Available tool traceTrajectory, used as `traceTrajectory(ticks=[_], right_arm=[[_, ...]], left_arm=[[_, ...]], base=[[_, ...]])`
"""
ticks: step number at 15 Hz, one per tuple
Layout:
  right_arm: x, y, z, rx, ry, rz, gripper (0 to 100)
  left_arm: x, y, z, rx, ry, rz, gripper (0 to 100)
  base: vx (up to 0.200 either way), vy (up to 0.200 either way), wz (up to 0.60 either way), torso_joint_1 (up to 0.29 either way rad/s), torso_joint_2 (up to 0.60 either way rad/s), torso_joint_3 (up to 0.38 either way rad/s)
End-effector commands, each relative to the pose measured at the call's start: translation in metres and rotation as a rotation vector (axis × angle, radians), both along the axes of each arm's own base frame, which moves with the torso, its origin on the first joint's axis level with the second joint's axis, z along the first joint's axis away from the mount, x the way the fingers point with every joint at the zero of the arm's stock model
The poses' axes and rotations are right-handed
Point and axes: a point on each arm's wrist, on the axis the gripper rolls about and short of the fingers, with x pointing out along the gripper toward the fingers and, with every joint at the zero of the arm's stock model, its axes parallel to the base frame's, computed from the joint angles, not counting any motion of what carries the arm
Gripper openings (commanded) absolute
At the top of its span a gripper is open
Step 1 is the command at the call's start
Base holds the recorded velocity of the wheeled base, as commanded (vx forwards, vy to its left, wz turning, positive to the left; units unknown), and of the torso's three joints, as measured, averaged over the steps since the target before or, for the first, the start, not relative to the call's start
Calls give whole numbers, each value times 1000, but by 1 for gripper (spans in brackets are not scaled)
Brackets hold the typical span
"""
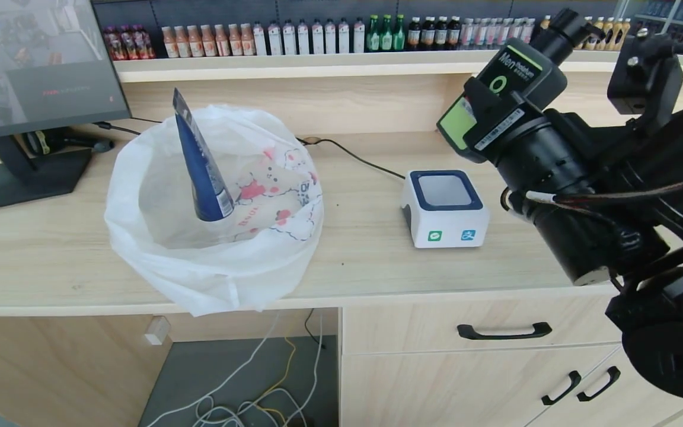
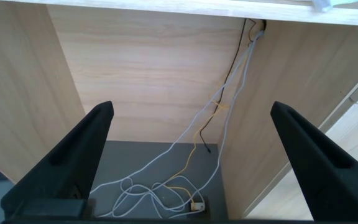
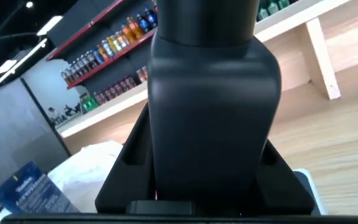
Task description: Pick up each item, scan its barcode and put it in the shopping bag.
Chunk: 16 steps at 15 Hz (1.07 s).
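1. Left gripper (image 2: 191, 162): fingers spread, empty, low under the counter (image 1: 365, 267).
2. Shopping bag (image 1: 158, 261): blue tube (image 1: 202, 172) leans inside.
3. Scanner (image 1: 445, 207): window faces up.
4. Right gripper (image 3: 204, 186): pinching the black bottle (image 1: 516, 71), up right of the scanner.

We judge a misread likely if the barcode faces away, and the slack bag rim could snag the bottle.

Monitor (image 1: 33, 65) on wooden counter (image 1: 365, 261), bottles (image 1: 329, 35) along back shelf (image 1: 294, 66); loose cables (image 1: 258, 397) beneath
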Motion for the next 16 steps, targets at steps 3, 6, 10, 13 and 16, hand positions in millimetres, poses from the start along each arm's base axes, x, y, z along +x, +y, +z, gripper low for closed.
traceTrajectory(ticks=[3, 6, 10, 13, 16], right_arm=[[6, 8, 20, 174, 116, 62, 0], [13, 13, 21, 275, 258, 119, 0], [20, 19, 12, 378, 437, 146, 0], [26, 23, -3, 426, 530, 140, 0], [30, 23, -7, 428, 545, 134, 0]], left_arm=[[0, 0, 0, 0, -1, 0, 100], [0, 0, 0, 0, -1, 0, 100], [0, 0, 0, 0, -1, 0, 100], [0, 0, 0, 0, -1, 0, 100], [0, 0, 0, 0, -1, 0, 100]], base=[[0, 0, 0, 0, 0, 0], [0, 0, 0, 0, 0, 0], [0, 0, 0, 0, 0, 0], [0, 0, 0, 0, 0, 0], [0, 0, 0, 0, 0, 0]])
